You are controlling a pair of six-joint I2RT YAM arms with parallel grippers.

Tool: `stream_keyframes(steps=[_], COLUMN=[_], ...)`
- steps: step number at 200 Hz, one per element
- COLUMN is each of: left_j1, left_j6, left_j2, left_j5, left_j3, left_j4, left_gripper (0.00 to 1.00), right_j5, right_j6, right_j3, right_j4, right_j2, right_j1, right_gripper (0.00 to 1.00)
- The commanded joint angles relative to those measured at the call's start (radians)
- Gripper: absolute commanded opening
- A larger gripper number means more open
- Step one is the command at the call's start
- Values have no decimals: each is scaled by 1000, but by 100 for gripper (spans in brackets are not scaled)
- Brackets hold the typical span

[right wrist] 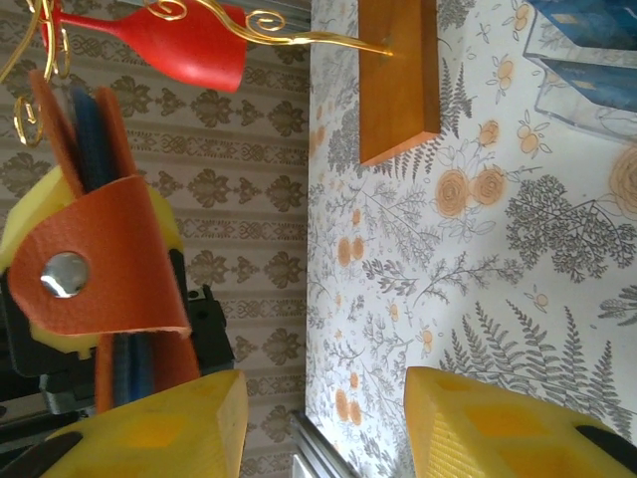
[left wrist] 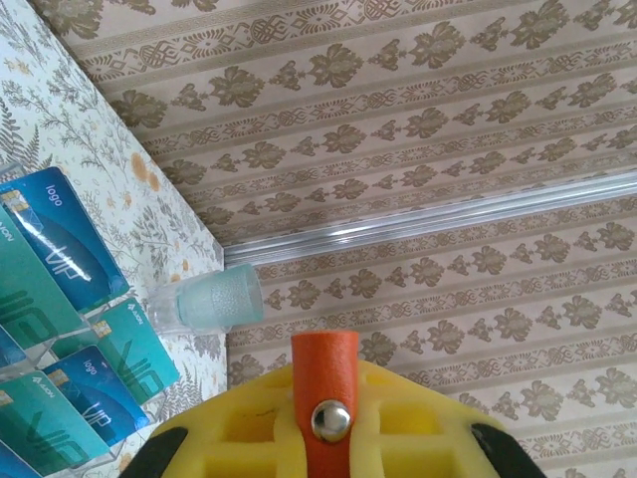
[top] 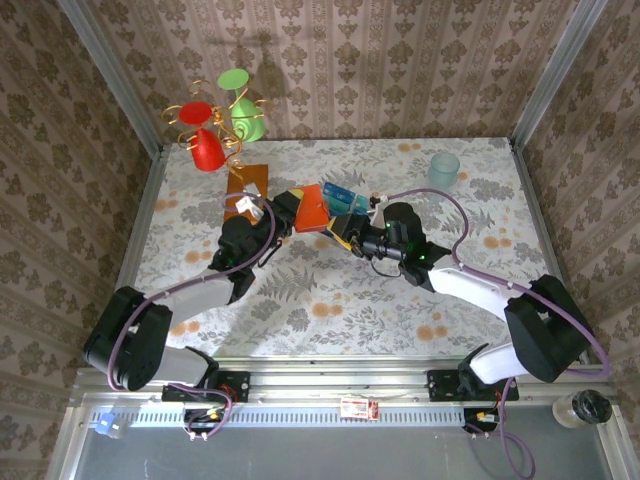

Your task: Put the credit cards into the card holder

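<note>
Near the middle of the counter [top: 330, 300], a little toward its far edge, the left gripper [top: 290, 212] was clamped tight on the card holder [top: 312, 208], holding it up off the flowered surface. The holder was soft orange-red leather, and its strap folded over to a shiny round snap [right wrist: 62, 275]. The right gripper [right wrist: 323, 418] stood just beside it, its blocky yellow pads [right wrist: 169, 428] parted with nothing between them.

The credit cards [left wrist: 60, 329] were glossy blue and teal. They lay fanned in a clear tray [left wrist: 119, 299] just beyond the holder, toward the far right corner. Blue edges like theirs showed between the holder's leaves, so I judged some were already in.

To my eye the right arm was the nearer one to the tray. The next card would have to travel leftward into the holder's mouth. Which way that mouth faced, I could not tell.
</note>
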Motion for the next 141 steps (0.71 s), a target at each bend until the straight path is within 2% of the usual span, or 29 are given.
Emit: stream_keyframes(steps=[1,141], left_j1=[-7,-21], left_j6=[-8,-21], left_j2=[10,58], left_j5=[-11,-6], left_j3=[10,14], left_j4=[58,109], left_gripper=[0,0], right_j5=[-23,-21], right_j6=[9,23], right_j3=[38,34], right_j4=[25,58], right_j2=[-3,-59], right_j1=[8,13], right_gripper=[45,43])
